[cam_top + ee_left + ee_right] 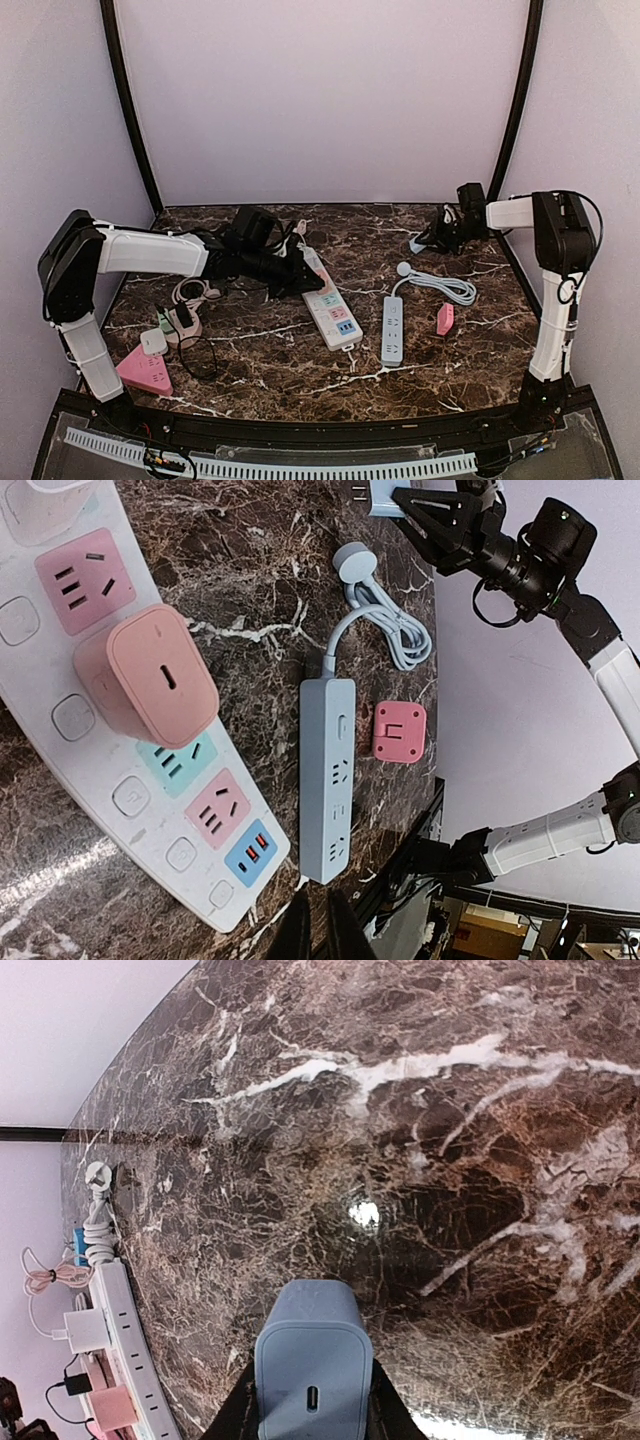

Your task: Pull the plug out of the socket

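1 pink plug [150,675] w/ unseen prongs

Grey-blue power strip [392,330], cord [440,285] coiled, on marble table [280,370]; pink adapter [445,319] just beside it; pink triangular piece [145,372], maybe a socket, far left.

Table [450,372]: dark brown marble, white veins, glossy. There's a small bright lamp glare [363,1213] on it in the right wrist view. Back wall [320,100] and side walls [45,120] are plain pale lilac with no windows in view. Light is even and shadows are soft. Two black curved poles [128,110] rise from the table's far corners. White slotted strip [300,466] runs along the near edge. Left wrist view shows a cardboard box [490,927] past the table edge, blurry.
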